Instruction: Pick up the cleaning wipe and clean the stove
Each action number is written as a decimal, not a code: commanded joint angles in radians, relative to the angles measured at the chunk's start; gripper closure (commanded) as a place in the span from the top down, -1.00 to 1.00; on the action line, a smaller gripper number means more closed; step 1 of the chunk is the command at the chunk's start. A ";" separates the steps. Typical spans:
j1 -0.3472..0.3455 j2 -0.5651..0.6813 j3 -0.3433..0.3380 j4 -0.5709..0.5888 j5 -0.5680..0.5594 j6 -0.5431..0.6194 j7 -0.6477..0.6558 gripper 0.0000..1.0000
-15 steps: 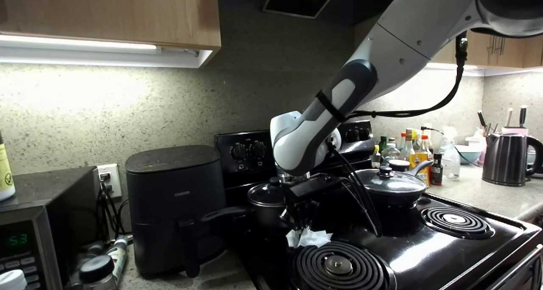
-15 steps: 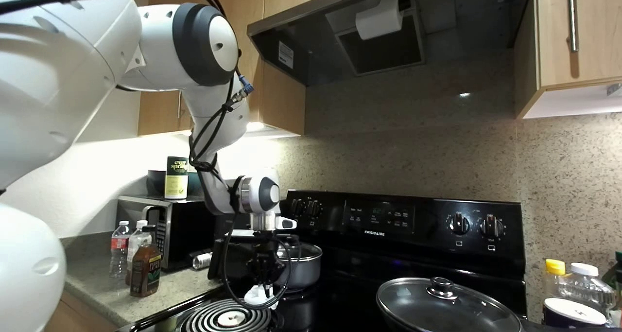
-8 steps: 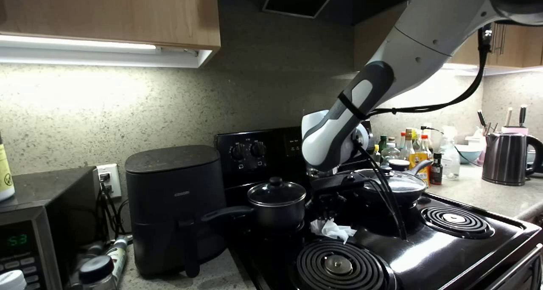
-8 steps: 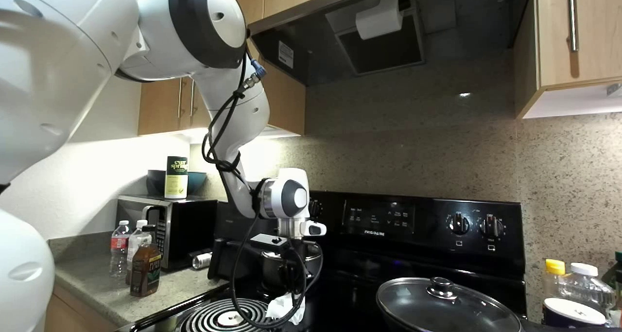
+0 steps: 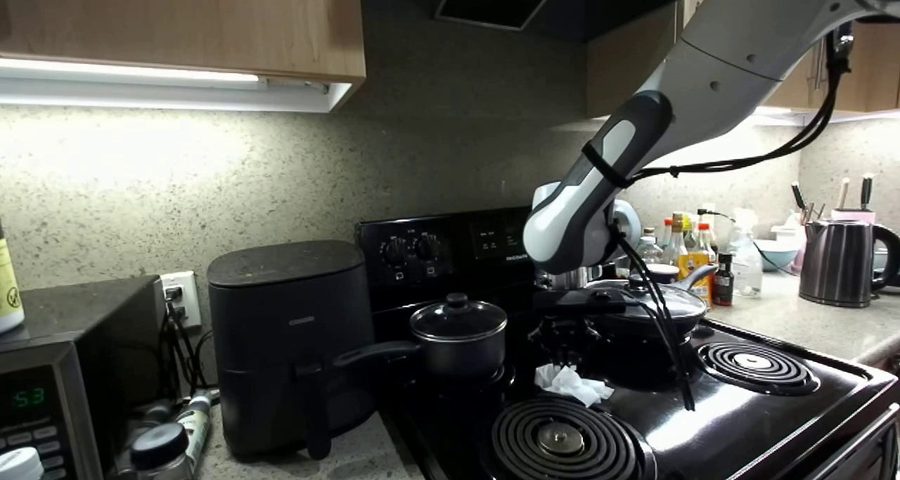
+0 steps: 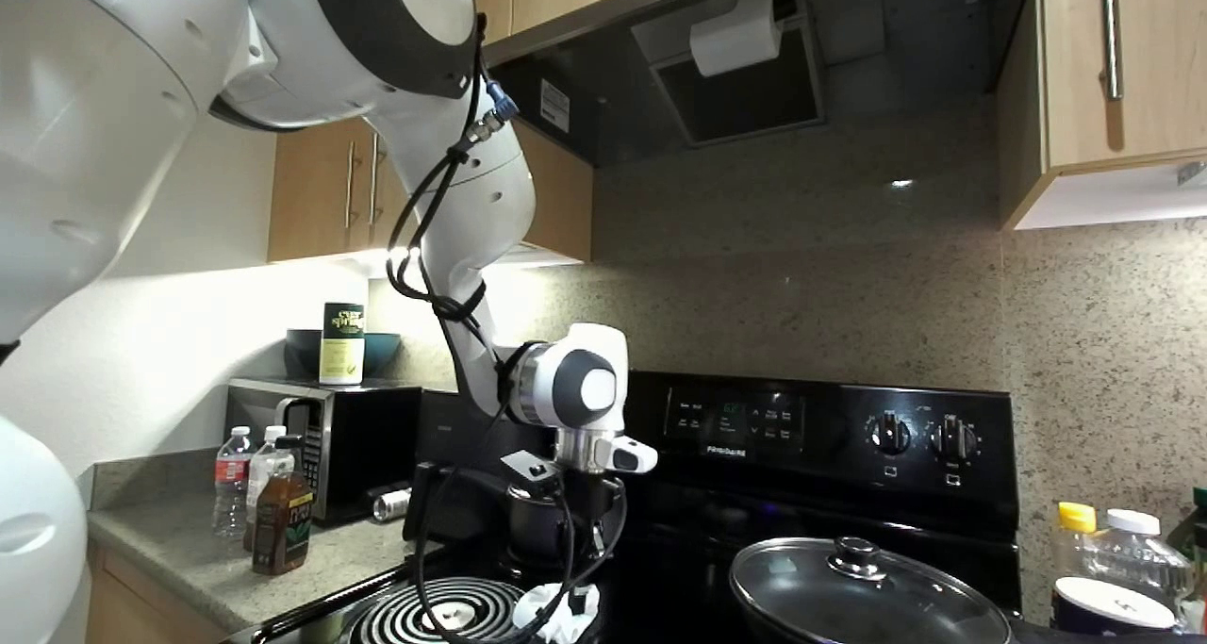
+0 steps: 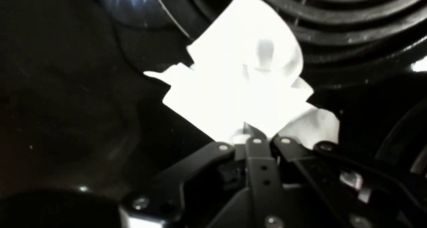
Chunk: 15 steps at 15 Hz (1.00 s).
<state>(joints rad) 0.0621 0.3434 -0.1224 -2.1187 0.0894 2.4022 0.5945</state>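
Note:
The cleaning wipe is a crumpled white sheet, seen in both exterior views and the wrist view. My gripper points down and is shut on it; in the wrist view the fingertips pinch its near part. The wipe spreads out below the fingers, low over the black stove top, just behind the front coil burner. I cannot tell how much of it touches the surface. A loop of cable partly covers the gripper and wipe in an exterior view.
A lidded pot with its handle to the left stands beside the gripper. A lidded pan sits behind it on the other side. Another coil burner is at the right. An air fryer and bottles flank the stove.
My gripper has moved to the right in both exterior views with the wipe held, away from the pot, which now shows fully in an exterior view. The pot and pan have not moved.

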 commanded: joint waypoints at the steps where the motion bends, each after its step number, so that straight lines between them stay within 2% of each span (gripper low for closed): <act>1: -0.049 -0.101 0.062 -0.133 0.148 -0.101 -0.096 -0.99; 3: -0.053 -0.146 0.077 -0.166 0.214 -0.132 -0.136 -0.99; 5: -0.047 -0.155 0.094 -0.168 0.241 -0.111 -0.196 -0.99; 9: 0.014 -0.153 0.135 -0.113 0.125 -0.109 -0.224 -0.99; 12: 0.092 -0.168 0.188 -0.061 0.026 -0.150 -0.178 -0.99; 15: 0.151 -0.133 0.233 0.007 -0.057 -0.150 -0.210 -0.99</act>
<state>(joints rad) 0.1770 0.2030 0.0783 -2.1540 0.1065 2.2755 0.4023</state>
